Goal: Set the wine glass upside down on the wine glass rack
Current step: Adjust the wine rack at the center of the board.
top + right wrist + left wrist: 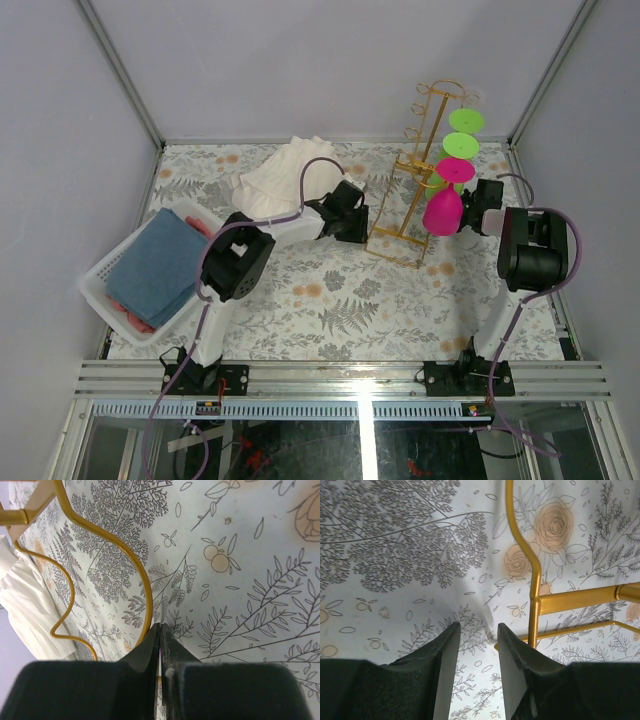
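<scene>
The gold wire wine glass rack point(410, 200) stands at the back right of the table. A magenta wine glass point(443, 212) hangs on it upside down, foot up and bowl down, below two green glasses point(465, 120). My right gripper point(470, 221) is just right of the magenta bowl. In the right wrist view it point(160, 626) is shut above the rack's wavy base wire point(145, 580), with nothing seen in its grip. My left gripper point(362, 222) is at the rack's left foot. Its jaws point(477, 626) stand open and empty beside a gold upright point(536, 580).
A crumpled white cloth point(280, 175) lies behind the left arm and shows at the left edge of the right wrist view point(20, 610). A white plastic basket point(100, 275) holding blue cloths point(155, 265) sits at the far left. Metal frame posts border the table.
</scene>
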`<state>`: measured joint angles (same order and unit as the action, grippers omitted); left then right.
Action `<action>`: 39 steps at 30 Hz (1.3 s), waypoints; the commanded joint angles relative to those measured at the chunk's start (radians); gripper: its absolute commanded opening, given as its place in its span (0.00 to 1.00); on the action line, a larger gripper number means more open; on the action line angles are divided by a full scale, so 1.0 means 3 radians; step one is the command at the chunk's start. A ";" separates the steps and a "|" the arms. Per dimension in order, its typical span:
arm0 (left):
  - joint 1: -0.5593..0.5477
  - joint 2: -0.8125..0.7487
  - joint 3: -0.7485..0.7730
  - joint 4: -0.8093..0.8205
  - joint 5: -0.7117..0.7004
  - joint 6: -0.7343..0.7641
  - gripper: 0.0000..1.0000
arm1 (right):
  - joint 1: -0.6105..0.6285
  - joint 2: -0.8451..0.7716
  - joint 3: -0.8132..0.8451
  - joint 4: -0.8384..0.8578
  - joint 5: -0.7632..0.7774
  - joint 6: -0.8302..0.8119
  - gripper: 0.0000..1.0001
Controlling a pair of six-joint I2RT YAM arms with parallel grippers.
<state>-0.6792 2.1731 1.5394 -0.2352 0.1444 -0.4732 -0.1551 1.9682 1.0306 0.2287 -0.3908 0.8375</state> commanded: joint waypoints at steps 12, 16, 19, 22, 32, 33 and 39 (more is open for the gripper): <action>-0.0364 -0.0092 -0.0228 0.0305 -0.0073 -0.0108 0.36 | 0.0245 0.0036 0.0124 -0.0079 -0.0169 -0.0249 0.00; -0.0442 -0.0137 -0.0317 0.0346 -0.0120 -0.0144 0.36 | 0.0271 0.0032 0.0129 -0.0087 -0.0180 -0.0277 0.00; -0.0487 -0.0171 -0.0400 0.0383 -0.0140 -0.0179 0.36 | 0.0285 0.0038 0.0146 -0.0097 -0.0204 -0.0291 0.00; -0.0528 -0.0185 -0.0453 0.0409 -0.0140 -0.0209 0.36 | 0.0313 0.0050 0.0167 -0.0097 -0.0226 -0.0304 0.00; -0.0699 -0.0178 -0.0592 0.0466 -0.0144 -0.0282 0.35 | 0.0444 0.0135 0.0241 -0.0132 -0.0256 -0.0364 0.00; -0.0712 -0.0189 -0.0624 0.0487 -0.0152 -0.0294 0.35 | 0.0450 0.0142 0.0244 -0.0133 -0.0262 -0.0367 0.00; -0.0763 -0.0193 -0.0787 0.0568 -0.0144 -0.0355 0.35 | 0.0456 0.0180 0.0227 -0.0128 -0.0245 -0.0389 0.00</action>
<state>-0.8852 2.0872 1.3537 -0.0700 0.0868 -0.5537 -0.0509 2.0010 1.0817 0.2150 -0.4145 0.7414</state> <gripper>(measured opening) 0.356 0.009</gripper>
